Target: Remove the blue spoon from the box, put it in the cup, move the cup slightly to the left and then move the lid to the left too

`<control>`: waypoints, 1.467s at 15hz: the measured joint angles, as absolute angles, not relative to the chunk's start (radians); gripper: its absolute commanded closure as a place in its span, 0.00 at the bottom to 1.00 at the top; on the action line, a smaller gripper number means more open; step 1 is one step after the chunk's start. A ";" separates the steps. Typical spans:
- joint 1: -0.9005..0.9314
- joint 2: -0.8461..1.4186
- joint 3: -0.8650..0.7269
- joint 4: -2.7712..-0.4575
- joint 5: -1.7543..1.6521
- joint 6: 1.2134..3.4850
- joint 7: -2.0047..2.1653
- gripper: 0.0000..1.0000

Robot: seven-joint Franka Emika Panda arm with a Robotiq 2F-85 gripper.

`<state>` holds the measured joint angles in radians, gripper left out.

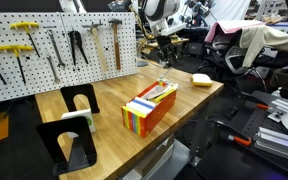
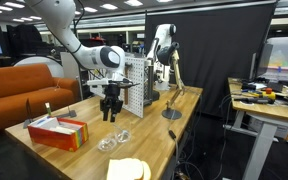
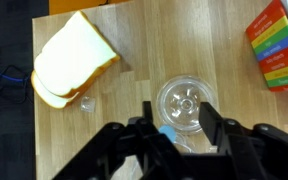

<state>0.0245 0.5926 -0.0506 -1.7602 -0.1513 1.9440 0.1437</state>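
One gripper [image 3: 177, 110] hung over a clear round item [image 3: 187, 98]
Jaws stood spread; the box [image 3: 281, 45] lay well apart

In the wrist view the box [image 3: 279, 45] stands on the table [image 3: 144, 40] at right, the bread slices [image 3: 72, 60] at left. The cup [image 3: 187, 103] sits between them, nearer the box.

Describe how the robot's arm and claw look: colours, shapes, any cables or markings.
The arm is white, built of rounded, tube-like segments, with a dark ring near the wrist. The claw is black, blocky at its base, and has two thick black fingers on jointed links. No markings can be made out on either at this size.
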 measured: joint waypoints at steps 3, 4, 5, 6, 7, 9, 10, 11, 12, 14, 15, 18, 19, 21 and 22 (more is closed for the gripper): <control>0.024 0.593 -0.049 -1.757 -0.146 1.942 0.137 0.00; 0.024 0.590 -0.049 -1.754 -0.146 1.947 0.137 0.00; 0.024 0.582 -0.050 -1.752 -0.146 1.961 0.138 0.00; 0.024 0.567 -0.053 -1.750 -0.146 1.983 0.140 0.00; 0.024 0.545 -0.057 -1.753 -0.147 2.006 0.143 0.00; 0.027 0.485 -0.071 -1.772 -0.183 2.073 0.173 0.00; 0.030 0.449 -0.076 -1.791 -0.207 2.113 0.194 0.00; 0.032 0.414 -0.079 -1.814 -0.226 2.149 0.216 0.00; 0.035 0.382 -0.080 -1.839 -0.237 2.170 0.231 0.00; 0.038 0.357 -0.080 -1.872 -0.243 2.188 0.242 0.00; 0.038 0.358 -0.080 -1.879 -0.243 2.198 0.244 0.00; 0.038 0.359 -0.082 -1.885 -0.244 2.207 0.245 0.00; 0.038 0.360 -0.082 -1.885 -0.243 2.206 0.245 0.00; 0.037 0.372 -0.082 -1.883 -0.243 2.206 0.245 0.00; 0.036 0.392 -0.082 -1.878 -0.243 2.206 0.244 0.00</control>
